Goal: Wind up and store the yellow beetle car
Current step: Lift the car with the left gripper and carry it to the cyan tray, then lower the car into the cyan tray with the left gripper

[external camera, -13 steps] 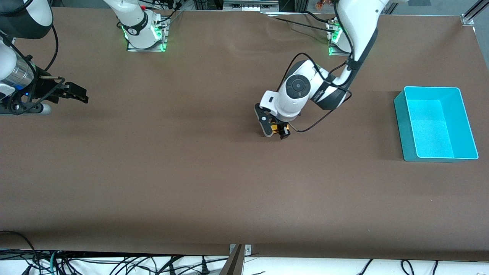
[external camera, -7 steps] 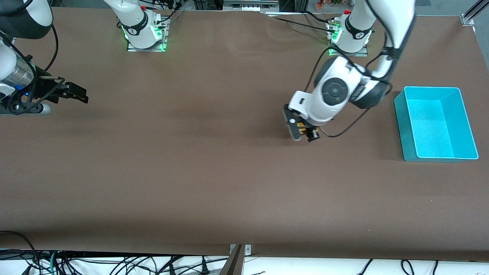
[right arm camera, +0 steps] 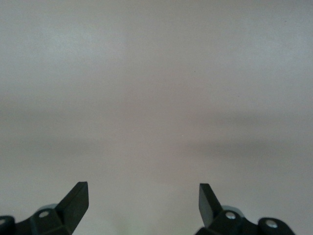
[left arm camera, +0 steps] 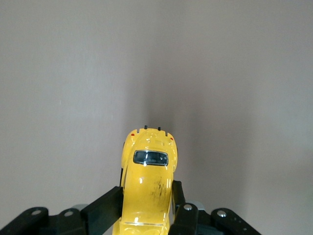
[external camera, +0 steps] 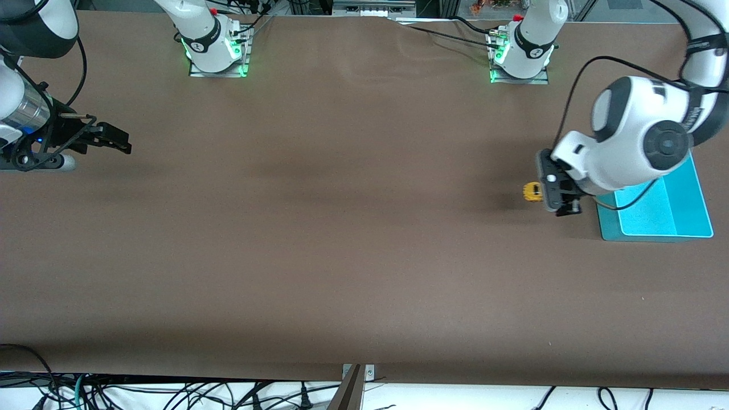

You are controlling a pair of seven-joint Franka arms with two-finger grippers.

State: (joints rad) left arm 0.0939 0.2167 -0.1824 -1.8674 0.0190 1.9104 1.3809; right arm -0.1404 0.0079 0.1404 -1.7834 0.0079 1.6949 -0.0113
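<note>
The yellow beetle car (external camera: pixel 532 192) is a tiny rounded toy with a dark window. It is pinched by its sides in my left gripper (external camera: pixel 548 193), which is shut on it. In the left wrist view the yellow beetle car (left arm camera: pixel 147 171) sticks out past the black fingers (left arm camera: pixel 103 208) of the left gripper (left arm camera: pixel 145 198), with bare brown table under it. Gripper and car hang over the table just beside the teal bin (external camera: pixel 608 229). My right gripper (external camera: pixel 117 140) waits at the right arm's end of the table. In the right wrist view the right gripper (right arm camera: pixel 143 195) is open with nothing between its fingers.
The left arm's wrist covers much of the teal bin; its lit floor (external camera: pixel 655 219) shows nothing inside where visible. Both arm bases (external camera: pixel 216 48) stand along the table edge farthest from the front camera. Cables hang below the nearest edge.
My left arm has swung from the table's middle toward its own end, carrying the car up to the bin's side. The right arm has not moved.
</note>
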